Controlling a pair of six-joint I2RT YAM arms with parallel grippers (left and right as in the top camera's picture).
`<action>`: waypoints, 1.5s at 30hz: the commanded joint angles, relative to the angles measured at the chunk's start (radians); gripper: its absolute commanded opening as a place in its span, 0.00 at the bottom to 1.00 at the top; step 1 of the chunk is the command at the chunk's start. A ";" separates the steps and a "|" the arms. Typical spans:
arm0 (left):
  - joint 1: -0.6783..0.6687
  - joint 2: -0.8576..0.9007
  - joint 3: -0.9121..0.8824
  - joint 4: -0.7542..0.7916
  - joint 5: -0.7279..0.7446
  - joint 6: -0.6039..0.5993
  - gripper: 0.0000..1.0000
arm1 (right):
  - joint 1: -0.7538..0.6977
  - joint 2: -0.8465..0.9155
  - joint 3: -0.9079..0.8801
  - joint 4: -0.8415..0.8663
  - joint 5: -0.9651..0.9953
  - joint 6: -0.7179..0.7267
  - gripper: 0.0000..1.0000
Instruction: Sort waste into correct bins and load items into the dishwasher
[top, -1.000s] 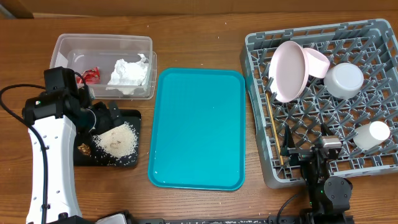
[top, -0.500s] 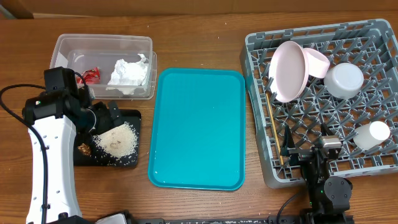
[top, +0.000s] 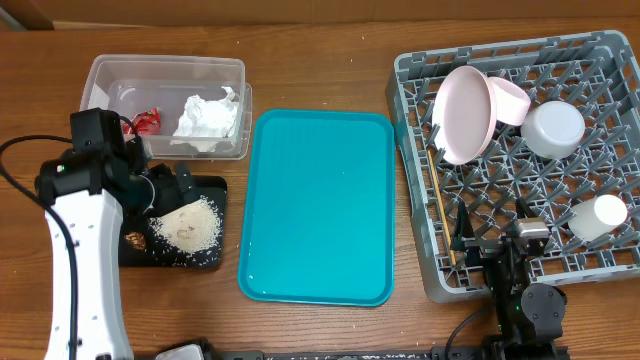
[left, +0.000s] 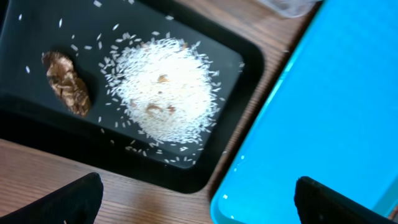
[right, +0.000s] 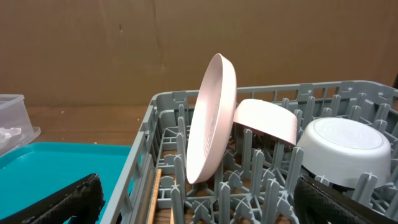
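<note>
The left fingers (left: 74, 198) are wide open and hold nothing. They are above the black tray (top: 215, 190) at 8 o'clock, where the rice (left: 165, 87) lies. The right fingers (right: 68, 199) are wide open and empty too. At 3 o'clock the grey rack (top: 418, 200) holds the plate (top: 465, 115), bowls (top: 553, 130) and cup (top: 598, 216).

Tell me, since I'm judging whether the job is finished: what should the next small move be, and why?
Probably raise the open left gripper away from the black tray and park it. Nothing seems left to sort: rice and the brown lump lie in that tray, wrapper and napkin in the clear tub, plate and cup in the rack, and the teal tray is bare.
</note>
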 joint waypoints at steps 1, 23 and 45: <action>-0.056 -0.123 0.011 0.002 0.000 0.012 1.00 | -0.002 -0.010 -0.011 0.007 -0.004 -0.004 1.00; -0.153 -0.837 -0.619 0.757 -0.017 0.026 1.00 | -0.002 -0.010 -0.011 0.007 -0.004 -0.004 1.00; -0.161 -1.381 -1.250 1.398 0.005 0.027 1.00 | -0.002 -0.010 -0.011 0.007 -0.004 -0.004 1.00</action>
